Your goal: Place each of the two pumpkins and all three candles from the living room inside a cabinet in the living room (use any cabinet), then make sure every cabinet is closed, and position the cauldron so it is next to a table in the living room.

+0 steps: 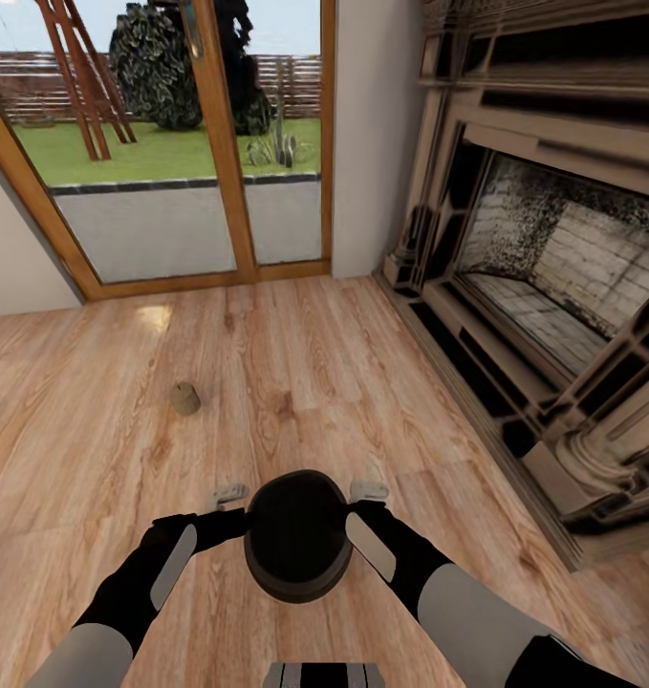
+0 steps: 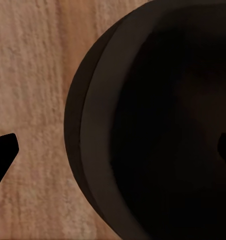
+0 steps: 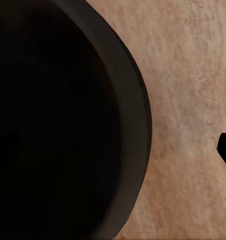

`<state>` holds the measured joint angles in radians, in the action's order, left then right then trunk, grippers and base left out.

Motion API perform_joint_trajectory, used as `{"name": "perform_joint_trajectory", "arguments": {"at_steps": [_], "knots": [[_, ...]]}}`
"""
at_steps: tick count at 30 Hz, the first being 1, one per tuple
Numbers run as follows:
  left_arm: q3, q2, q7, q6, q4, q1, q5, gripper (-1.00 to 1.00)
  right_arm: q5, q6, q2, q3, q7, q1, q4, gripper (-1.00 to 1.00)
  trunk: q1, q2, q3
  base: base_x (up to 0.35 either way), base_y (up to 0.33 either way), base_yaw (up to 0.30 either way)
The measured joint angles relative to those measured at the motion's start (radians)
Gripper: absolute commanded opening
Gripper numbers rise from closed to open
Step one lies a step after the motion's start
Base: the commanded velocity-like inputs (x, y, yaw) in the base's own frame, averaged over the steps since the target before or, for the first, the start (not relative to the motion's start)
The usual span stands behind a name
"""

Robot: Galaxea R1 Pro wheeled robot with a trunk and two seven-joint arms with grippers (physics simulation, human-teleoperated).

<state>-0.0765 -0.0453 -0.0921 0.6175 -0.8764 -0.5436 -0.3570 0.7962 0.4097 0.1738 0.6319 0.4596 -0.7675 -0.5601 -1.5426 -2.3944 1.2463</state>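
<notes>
Carrying the cauldron [image 1: 297, 535] low over the wooden floor [image 1: 362, 382], we pinch its rim between left hand [image 1: 230, 495] and right hand [image 1: 368, 491], each spread astride it; a candle [image 1: 184, 398] lies ahead.

Wooden floor [image 1: 314, 363], candle [image 1: 184, 397] on it

A home living room: wooden floor [image 1: 295, 382], stone fireplace [image 1: 544, 277], glazed garden door [image 1: 185, 143].

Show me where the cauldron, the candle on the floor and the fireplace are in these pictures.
cauldron [image 1: 297, 535]: head view, dark inside of the pot, between both arms.
candle [image 1: 184, 397]: head view, side of the small tan cylinder.
fireplace [image 1: 563, 258]: head view, brick back wall of its opening.
</notes>
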Motion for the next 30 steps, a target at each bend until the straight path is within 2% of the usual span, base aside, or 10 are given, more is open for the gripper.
{"name": "perform_joint_trajectory", "arguments": {"at_steps": [15, 26, 30], "knots": [[-0.005, 0.000, 0.000, 0.000, 0.000, 0.000, 0.000, 1.00, 0.001, -0.034, 0.000, 0.010, 0.000, 0.000, 0.006, 1.00, -0.058, -0.105, 0.047, 0.000, 0.000, 0.000], [-0.009, 0.000, 0.000, 0.000, 0.002, 0.000, 0.000, 1.00, 0.001, -0.037, 0.000, 0.010, 0.000, 0.000, 0.007, 1.00, -0.063, -0.108, 0.090, 0.000, 0.000, 0.000], [-0.009, 0.000, 0.000, 0.000, 0.024, 0.000, 0.007, 1.00, 0.000, -0.070, -0.001, 0.010, 0.000, 0.000, 0.011, 1.00, -0.063, -0.108, 0.097, 0.000, 0.000, 0.000]]}}
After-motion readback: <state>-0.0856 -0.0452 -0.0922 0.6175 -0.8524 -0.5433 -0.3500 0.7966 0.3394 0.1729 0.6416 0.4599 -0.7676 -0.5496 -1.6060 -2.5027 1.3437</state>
